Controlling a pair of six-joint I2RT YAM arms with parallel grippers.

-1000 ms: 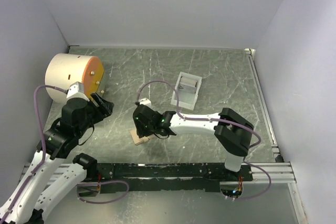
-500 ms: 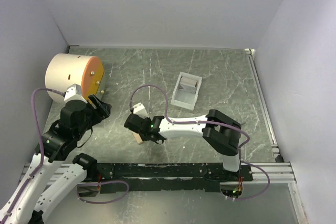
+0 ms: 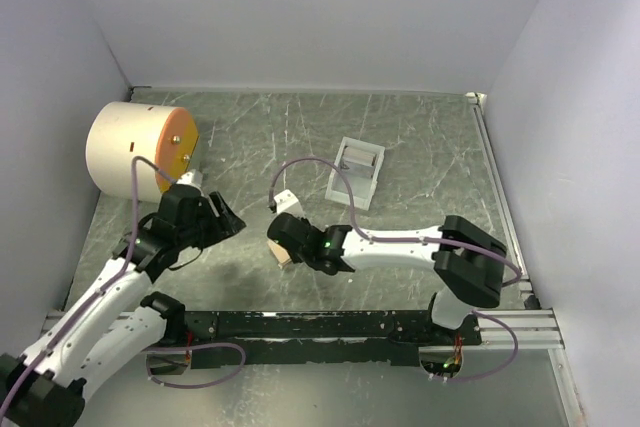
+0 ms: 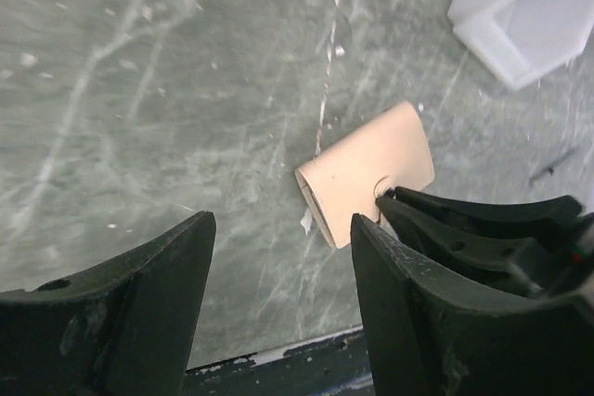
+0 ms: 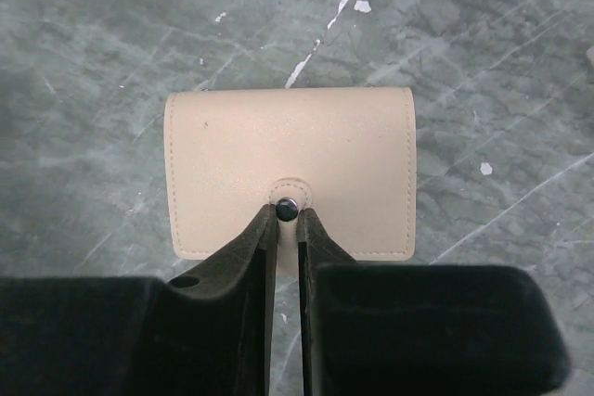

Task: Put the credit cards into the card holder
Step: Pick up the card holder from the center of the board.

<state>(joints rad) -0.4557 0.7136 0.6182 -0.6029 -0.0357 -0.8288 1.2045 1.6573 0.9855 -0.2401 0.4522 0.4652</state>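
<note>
Step in hand, by my read: opening the closed tan wallet [image 5: 290, 169], which lay by the bench's near edge. R gripper [image 5: 288, 227] fingers were pressed nearly together, pinching its snap tab. L gripper [image 4: 278, 234] fingers were spread, empty, beside it. No credit cards showed, prob. inside. The card holder [image 3: 349, 198] sat mid-bench. Next: lift flap w/o dragging wallet. No legible writing.

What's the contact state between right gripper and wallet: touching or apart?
Touching. In the right wrist view, the right gripper has its fingertips closed on the snap tab of the wallet, and only a narrow gap shows between them.
</note>
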